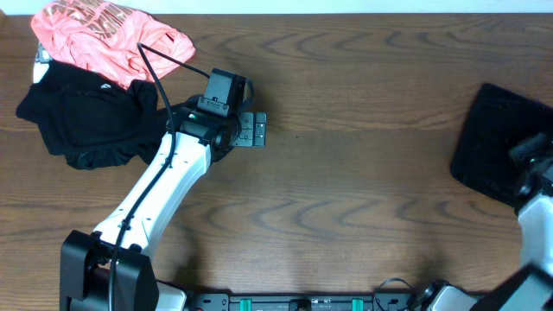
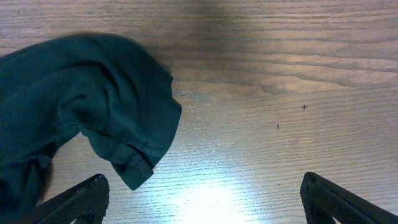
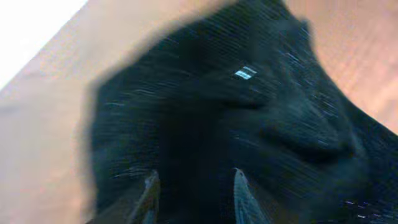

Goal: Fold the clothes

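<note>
A pink garment [image 1: 108, 34] lies crumpled at the far left corner, partly over a black garment [image 1: 91, 121] heaped just in front of it. My left gripper [image 1: 253, 130] hovers just right of that heap. In the left wrist view it [image 2: 202, 199] is wide open and empty over bare wood, with a dark cloth edge [image 2: 93, 106] at its left. A second black garment [image 1: 497, 142] lies flat at the right edge. My right gripper [image 1: 531, 160] is over it. In the blurred right wrist view its fingers [image 3: 196, 193] are partly open and empty above this black cloth [image 3: 249, 118].
The brown wooden table [image 1: 363, 190] stretches between the two arms. The left arm's white link [image 1: 164, 190] runs diagonally from the front left. The arm bases [image 1: 302, 302] stand along the front edge.
</note>
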